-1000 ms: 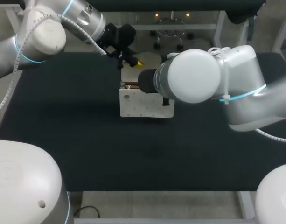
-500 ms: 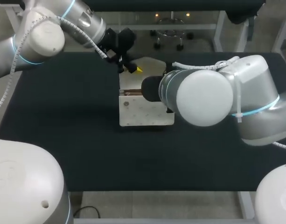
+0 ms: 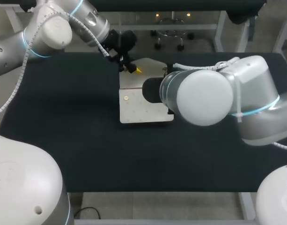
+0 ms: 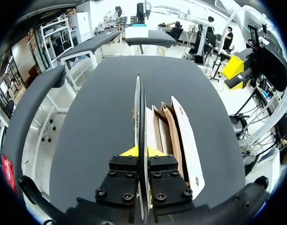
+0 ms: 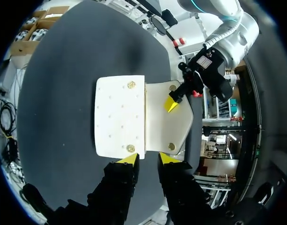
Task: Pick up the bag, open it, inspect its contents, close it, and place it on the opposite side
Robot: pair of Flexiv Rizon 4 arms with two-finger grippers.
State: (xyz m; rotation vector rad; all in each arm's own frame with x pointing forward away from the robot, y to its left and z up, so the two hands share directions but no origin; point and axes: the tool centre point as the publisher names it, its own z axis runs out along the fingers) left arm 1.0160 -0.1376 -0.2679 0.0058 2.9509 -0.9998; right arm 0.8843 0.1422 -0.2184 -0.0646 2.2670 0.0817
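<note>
The white bag (image 3: 138, 107) is held up above the table with its studded front panel (image 5: 120, 115) facing up. Its flap (image 5: 167, 123) is folded out away from the body. My left gripper (image 3: 133, 69) is shut on the flap's far edge (image 4: 140, 117). In the left wrist view the flap is edge-on and brown inner pockets (image 4: 167, 136) show beside it. My right gripper (image 5: 148, 159) is at the bag's near side edge, with one yellow tip on the body side and one on the flap side, gripping it. In the head view the right arm (image 3: 204, 96) hides that gripper and the bag's right side.
Black tabletop (image 3: 77, 140) surrounds the bag, with wide free room to the left and toward the front edge. Both arms crowd the space over the bag.
The bag shifted a little toward the front as my right arm swung forward. The flap, still in my left gripper, now lies flatter, and the head view has lost sight of the brown opening.
</note>
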